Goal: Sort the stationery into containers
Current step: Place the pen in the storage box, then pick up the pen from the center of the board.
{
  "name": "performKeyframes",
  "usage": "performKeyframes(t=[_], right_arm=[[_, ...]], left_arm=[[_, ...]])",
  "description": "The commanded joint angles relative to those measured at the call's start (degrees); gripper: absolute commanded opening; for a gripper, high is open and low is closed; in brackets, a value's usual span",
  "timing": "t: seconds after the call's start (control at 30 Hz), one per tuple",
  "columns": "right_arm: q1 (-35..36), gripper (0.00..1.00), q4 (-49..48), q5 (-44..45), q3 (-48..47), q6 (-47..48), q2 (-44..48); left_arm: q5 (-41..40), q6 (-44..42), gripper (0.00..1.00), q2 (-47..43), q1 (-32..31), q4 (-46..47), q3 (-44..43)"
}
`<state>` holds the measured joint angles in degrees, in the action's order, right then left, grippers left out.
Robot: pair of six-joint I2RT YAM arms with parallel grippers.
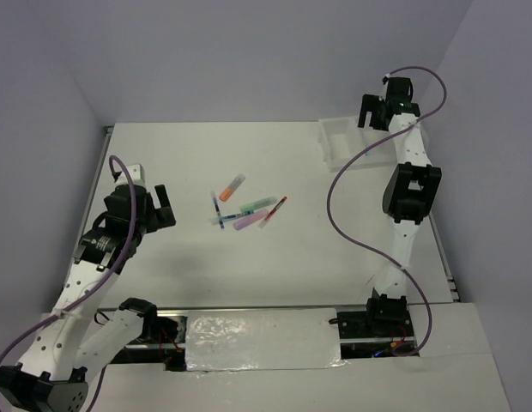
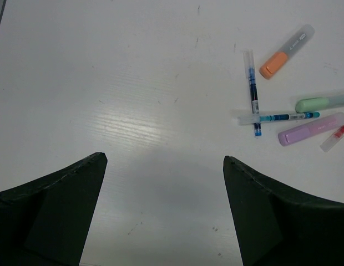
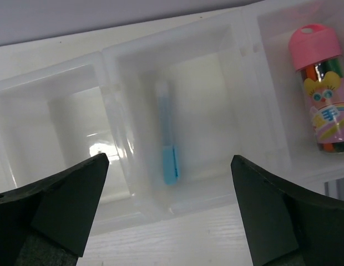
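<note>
Hovering right gripper (image 3: 169, 160) wide, empty, over tray (image 3: 108, 83) | spotting light-blue highlighter (image 3: 168, 138) flat in middle compartment | holding left gripper (image 2: 165, 158) wide, empty, short of orange highlighter (image 2: 286, 51) | best to centre over barrel, pinch crosswise, lift straight

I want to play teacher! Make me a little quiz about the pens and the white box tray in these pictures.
1. True or false: the light-blue highlighter lies in the middle compartment of the white plastic three-compartment tray.
2. What lies in a compartment next to it? A. a stubby pink-capped tube B. a thin red pen C. a pair of scissors
3. How many highlighters lie on the white table?

Key:
1. True.
2. A.
3. Three: the short orange highlighter, the green highlighter and the purple highlighter.
</note>
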<state>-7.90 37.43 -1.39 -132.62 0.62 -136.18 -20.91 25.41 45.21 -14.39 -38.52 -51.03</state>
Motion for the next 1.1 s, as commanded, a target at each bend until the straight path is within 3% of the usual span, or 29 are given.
performKeyframes(t=[0.0, 0.1, 0.2, 0.27, 0.37, 0.43, 0.6, 0.77, 0.97, 1.07], right_arm=[[2.2, 1.0, -1.9, -0.6, 1.7, -2.8, 6.1], [10.8, 1.0, -3.2, 5.2, 10.6, -4.9, 13.3], [22.9, 1.0, -10.7, 18.2, 26.0, -7.7, 22.1], [32.0, 1.0, -15.5, 22.3, 34.2, -12.6, 25.9], [40.5, 1.0, -19.4, 20.4, 39.6, -17.9, 26.8], [44.5, 1.0, -22.7, 12.6, 40.8, -14.8, 24.6], [47.5, 1.0, -14.2, 11.8, 29.0, -19.2, 16.0], [48.7, 1.0, -10.3, 22.8, 20.9, -31.5, 9.5], [51.3, 0.98, -1.5, 29.1, 3.7, -34.3, -3.2], [52.6, 0.95, -2.3, 31.5, 2.9, -34.1, -5.1]], left_arm=[[0.2, -1.3, 0.99, 0.1, 0.3, 2.0, -1.7], [0.0, -1.3, 0.99, 0.4, 1.0, 2.0, -1.9], [0.3, -1.2, 0.99, 1.1, 2.2, 2.1, -2.0], [0.3, -1.2, 0.99, 1.7, 2.2, 2.1, -1.9], [0.6, -1.2, 0.99, 2.2, 2.2, 2.1, -1.8], [1.0, -1.3, 0.99, 2.9, 2.2, 2.1, -1.8], [1.6, -1.4, 0.99, 3.5, 2.2, 2.2, -1.7], [1.2, -1.4, 0.99, 3.0, 2.3, 2.1, -1.8], [1.4, -1.4, 0.99, 2.3, 2.3, 2.2, -1.6], [1.7, -1.5, 0.99, 1.6, 2.3, 2.4, -1.5]])
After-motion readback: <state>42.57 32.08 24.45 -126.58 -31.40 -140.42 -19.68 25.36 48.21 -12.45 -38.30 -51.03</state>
